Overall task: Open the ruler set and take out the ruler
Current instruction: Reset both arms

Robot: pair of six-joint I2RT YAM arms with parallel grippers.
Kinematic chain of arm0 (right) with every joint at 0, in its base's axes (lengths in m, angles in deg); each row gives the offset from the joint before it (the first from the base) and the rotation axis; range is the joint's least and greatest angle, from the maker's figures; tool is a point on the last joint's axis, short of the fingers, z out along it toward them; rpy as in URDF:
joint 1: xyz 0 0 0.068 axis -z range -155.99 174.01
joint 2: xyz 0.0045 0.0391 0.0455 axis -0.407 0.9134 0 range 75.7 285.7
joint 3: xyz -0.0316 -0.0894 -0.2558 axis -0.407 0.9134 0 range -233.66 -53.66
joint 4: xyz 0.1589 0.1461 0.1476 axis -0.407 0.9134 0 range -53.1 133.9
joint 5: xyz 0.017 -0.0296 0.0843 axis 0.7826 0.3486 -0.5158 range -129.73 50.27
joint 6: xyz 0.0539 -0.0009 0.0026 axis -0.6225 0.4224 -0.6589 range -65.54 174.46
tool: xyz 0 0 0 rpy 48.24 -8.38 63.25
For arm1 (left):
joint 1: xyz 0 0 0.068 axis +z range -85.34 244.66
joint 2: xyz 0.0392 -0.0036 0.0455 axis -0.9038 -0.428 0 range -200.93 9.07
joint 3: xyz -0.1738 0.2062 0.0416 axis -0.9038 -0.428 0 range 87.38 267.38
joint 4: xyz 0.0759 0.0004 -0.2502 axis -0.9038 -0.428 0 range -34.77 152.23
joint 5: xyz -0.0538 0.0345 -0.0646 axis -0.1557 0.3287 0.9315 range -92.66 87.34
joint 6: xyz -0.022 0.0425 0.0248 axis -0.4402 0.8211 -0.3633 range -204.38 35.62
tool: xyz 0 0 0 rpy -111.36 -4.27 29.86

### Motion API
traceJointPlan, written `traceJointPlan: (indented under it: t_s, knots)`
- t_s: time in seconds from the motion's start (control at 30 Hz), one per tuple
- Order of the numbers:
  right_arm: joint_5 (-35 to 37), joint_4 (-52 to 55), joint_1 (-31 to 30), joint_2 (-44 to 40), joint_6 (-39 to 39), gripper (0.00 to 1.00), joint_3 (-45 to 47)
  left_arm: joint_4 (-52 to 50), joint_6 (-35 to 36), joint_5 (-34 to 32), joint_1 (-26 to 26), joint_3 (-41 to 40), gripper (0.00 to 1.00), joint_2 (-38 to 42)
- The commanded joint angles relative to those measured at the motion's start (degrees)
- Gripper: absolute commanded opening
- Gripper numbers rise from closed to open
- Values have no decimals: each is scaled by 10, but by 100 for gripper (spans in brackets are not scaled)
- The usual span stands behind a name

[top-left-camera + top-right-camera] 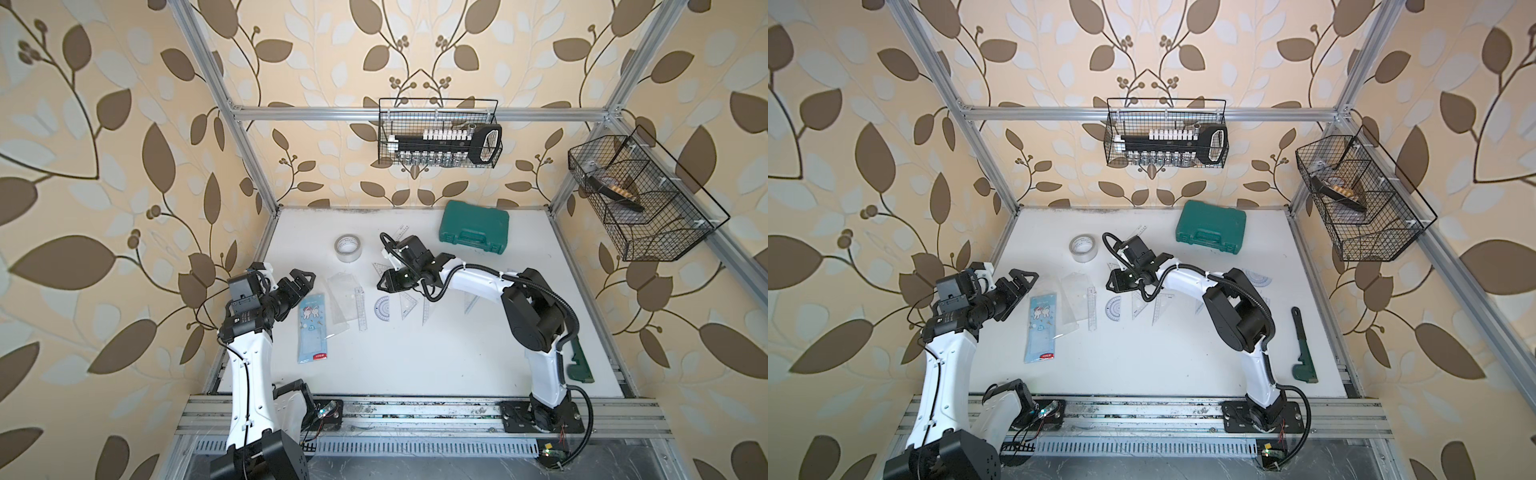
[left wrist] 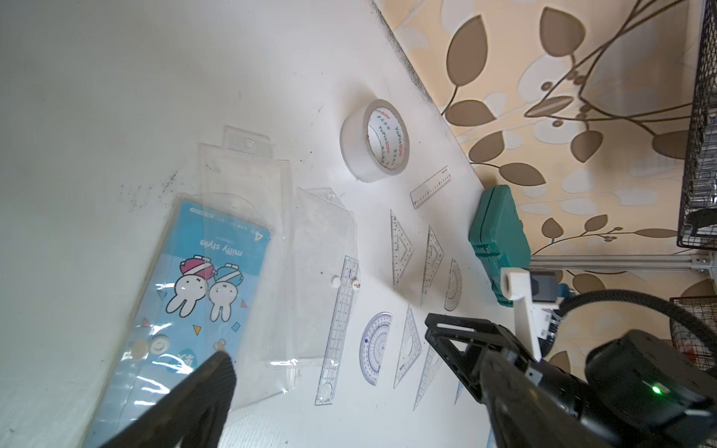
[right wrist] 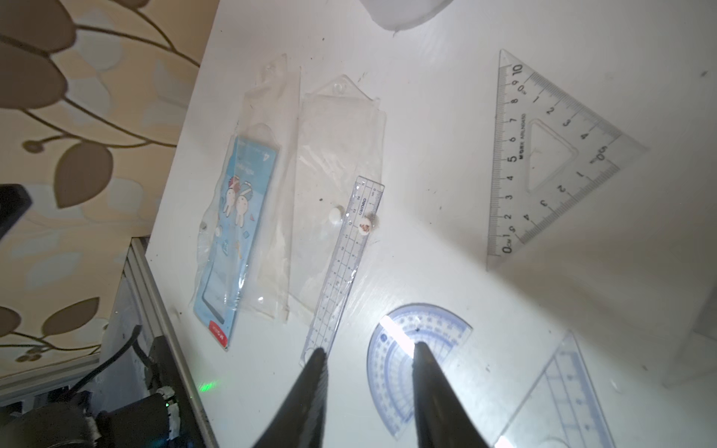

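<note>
My left hand (image 1: 299, 282) gapes fully wide and empty beside the blue ruler set (image 1: 313, 328), which lies flat near the worktop's (image 1: 415, 357) left edge. Its snap looks closed, so I judge this set unopened. Two clear pouches (image 3: 337, 155) lie empty next to it, and a straight ruler (image 3: 345, 252) rests out on the worktop, overlapping one pouch's edge. My right hand (image 3: 368, 349) hovers to the right of that ruler, partly open, gripping nothing.
</note>
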Motion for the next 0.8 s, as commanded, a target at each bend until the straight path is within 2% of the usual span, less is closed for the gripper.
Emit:
traceJointPlan:
  t_s: [0.0, 0.13, 0.23, 0.43, 0.57, 0.67, 0.77]
  knots:
    - [-16, -6, -3, 42, -6, 33, -29, 23, -9, -30, -25, -8, 99, 4]
    - [-25, -3, -7, 76, -12, 31, -63, 26, -13, -91, -92, -11, 99, -10]
    - [-29, 3, -10, 90, -13, 30, -81, 45, -25, -111, -124, -16, 99, -24]
    - [-9, -36, -8, 11, 1, 32, 8, 121, -27, -180, -157, -62, 99, -49]
    - [41, -86, 2, -108, 28, 47, 134, 213, 1, -226, -157, -114, 99, -53]
    - [112, -88, 7, -208, 70, 57, 216, 272, 26, -249, -157, -135, 99, -57]
    - [192, -82, 48, -314, 94, 73, 293, 310, 68, -272, -157, -144, 99, -65]
